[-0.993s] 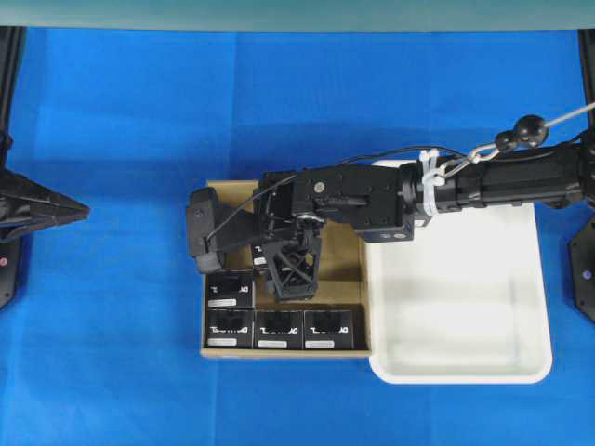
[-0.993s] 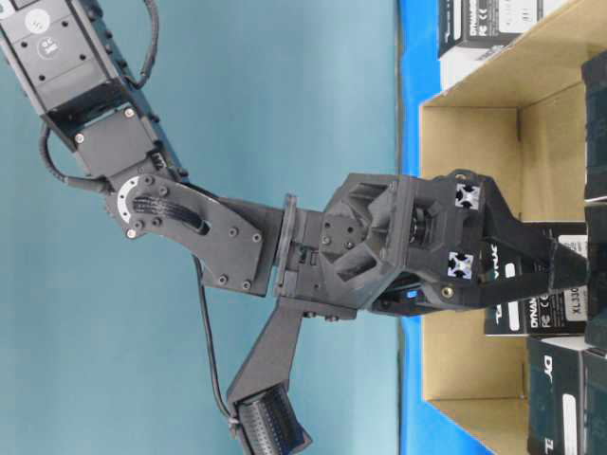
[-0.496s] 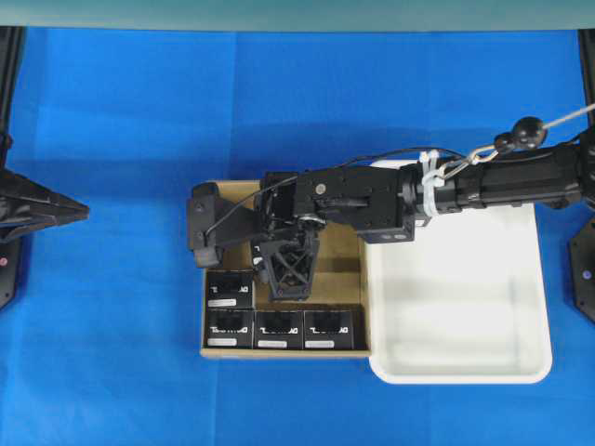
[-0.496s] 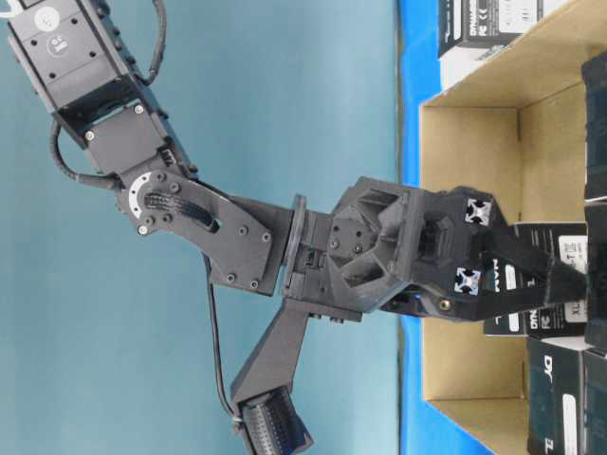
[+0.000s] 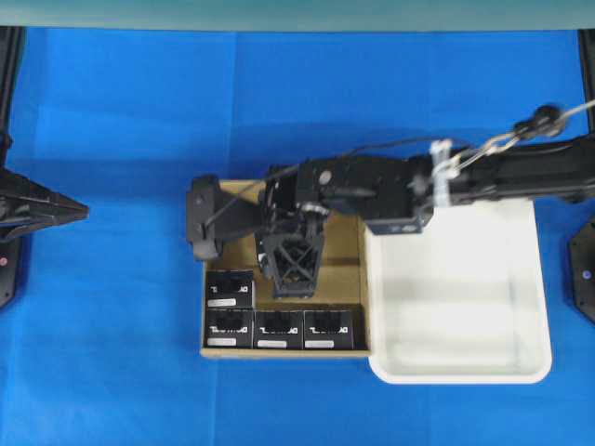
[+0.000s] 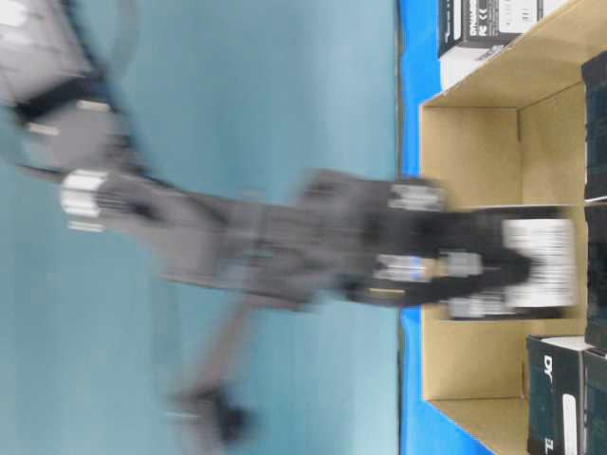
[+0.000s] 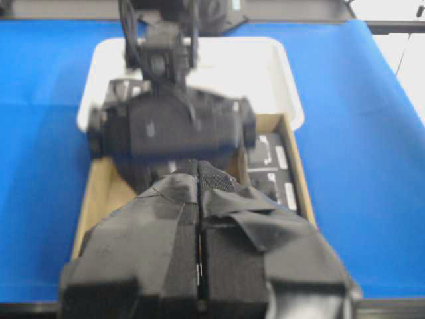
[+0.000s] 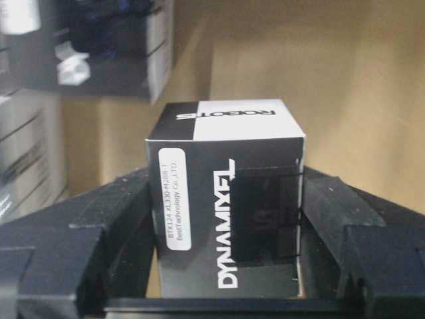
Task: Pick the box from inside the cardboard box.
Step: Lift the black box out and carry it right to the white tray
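The cardboard box [image 5: 346, 269] lies at the middle of the blue table. My right gripper [image 5: 290, 281] reaches into it from the right and is shut on a black box [image 8: 226, 199] with white DYNAMIXEL lettering and a small white label. The box sits squarely between both fingers [image 8: 109, 212], above the tan carton floor [image 8: 345, 100]. In the overhead view the gripper hides it. It shows blurred in the table-level view [image 6: 539, 263]. Several more black boxes [image 5: 279, 328] line the carton's near side. My left gripper [image 5: 82, 212] is shut and empty at the far left.
A white plastic tray [image 5: 456, 373] touches the carton's right side; it also shows in the left wrist view [image 7: 285, 66]. Other black boxes [image 8: 99, 46] stand close beside the held one. The carton walls [image 6: 474, 152] rise around the gripper.
My right arm has moved with the box in its jaws and is motion-blurred in the table-level view. In the overhead view its wrist has shifted slightly toward the far edge. The left arm has not moved.
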Motion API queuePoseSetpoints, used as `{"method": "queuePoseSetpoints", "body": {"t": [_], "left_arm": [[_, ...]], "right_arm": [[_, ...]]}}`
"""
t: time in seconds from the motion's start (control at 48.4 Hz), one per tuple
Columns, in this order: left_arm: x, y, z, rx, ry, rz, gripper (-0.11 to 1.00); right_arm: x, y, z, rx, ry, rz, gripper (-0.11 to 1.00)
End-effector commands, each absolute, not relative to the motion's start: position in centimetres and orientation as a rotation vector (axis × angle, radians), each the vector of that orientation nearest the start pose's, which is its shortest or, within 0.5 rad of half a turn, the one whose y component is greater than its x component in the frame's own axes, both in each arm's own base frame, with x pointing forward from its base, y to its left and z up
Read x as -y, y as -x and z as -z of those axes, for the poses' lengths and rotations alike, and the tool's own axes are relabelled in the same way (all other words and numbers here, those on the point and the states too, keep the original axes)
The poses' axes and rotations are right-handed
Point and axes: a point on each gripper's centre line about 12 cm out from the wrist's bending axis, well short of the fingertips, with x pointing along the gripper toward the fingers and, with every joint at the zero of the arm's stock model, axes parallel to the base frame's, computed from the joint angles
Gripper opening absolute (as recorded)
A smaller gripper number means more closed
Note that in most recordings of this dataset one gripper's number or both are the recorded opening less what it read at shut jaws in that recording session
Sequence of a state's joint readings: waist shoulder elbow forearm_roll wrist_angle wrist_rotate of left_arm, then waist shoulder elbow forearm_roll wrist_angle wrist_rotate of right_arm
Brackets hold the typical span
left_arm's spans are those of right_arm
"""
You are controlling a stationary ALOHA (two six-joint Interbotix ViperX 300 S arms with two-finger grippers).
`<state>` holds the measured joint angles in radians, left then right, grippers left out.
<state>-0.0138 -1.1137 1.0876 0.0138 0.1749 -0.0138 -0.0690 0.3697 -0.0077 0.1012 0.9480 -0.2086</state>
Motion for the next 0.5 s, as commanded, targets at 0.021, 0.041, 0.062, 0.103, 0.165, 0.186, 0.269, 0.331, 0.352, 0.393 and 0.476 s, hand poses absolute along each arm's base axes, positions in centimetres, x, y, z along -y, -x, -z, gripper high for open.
{"method": "queuePoseSetpoints", "body": {"t": [0.021, 0.041, 0.062, 0.103, 0.165, 0.186, 0.269, 0.331, 0.352, 0.393, 0.476], "left_arm": [[0.2, -17.5, -31.4, -0.123, -0.002, 0.011, -0.07], [0.2, -17.5, -31.4, -0.123, -0.002, 0.011, -0.07], [0.2, -17.5, -31.4, -0.123, -0.002, 0.011, -0.07], [0.2, -17.5, -31.5, -0.120, -0.002, 0.011, -0.07], [0.2, -17.5, -31.4, -0.123, -0.002, 0.011, -0.07], [0.2, -17.5, -31.4, -0.123, -0.002, 0.013, -0.07], [0.2, -17.5, -31.4, -0.123, -0.002, 0.011, -0.07], [0.2, -17.5, -31.4, -0.123, -0.002, 0.013, -0.07], [0.2, -17.5, -31.4, -0.123, -0.002, 0.013, -0.07], [0.2, -17.5, -31.4, -0.123, -0.002, 0.011, -0.07], [0.2, -17.5, -31.4, -0.121, -0.002, 0.013, -0.07]], "right_arm": [[3.3, -47.1, -21.4, -1.243, 0.016, -0.091, 0.61], [3.5, -46.9, -22.2, -1.238, 0.016, -0.089, 0.61], [3.7, -46.7, -22.9, -1.232, 0.014, -0.086, 0.61], [4.0, -46.3, -24.3, -1.224, 0.012, -0.082, 0.61], [4.4, -45.7, -26.4, -1.218, 0.008, -0.075, 0.61], [4.6, -45.5, -26.9, -1.220, 0.004, -0.074, 0.61], [4.8, -44.8, -28.8, -1.226, 0.003, -0.073, 0.61], [4.8, -44.5, -29.9, -1.241, 0.004, -0.079, 0.61], [4.8, -44.4, -30.3, -1.246, 0.005, -0.081, 0.61], [4.8, -44.2, -31.2, -1.251, 0.007, -0.085, 0.61], [4.7, -44.0, -33.0, -1.254, 0.012, -0.091, 0.61]]}}
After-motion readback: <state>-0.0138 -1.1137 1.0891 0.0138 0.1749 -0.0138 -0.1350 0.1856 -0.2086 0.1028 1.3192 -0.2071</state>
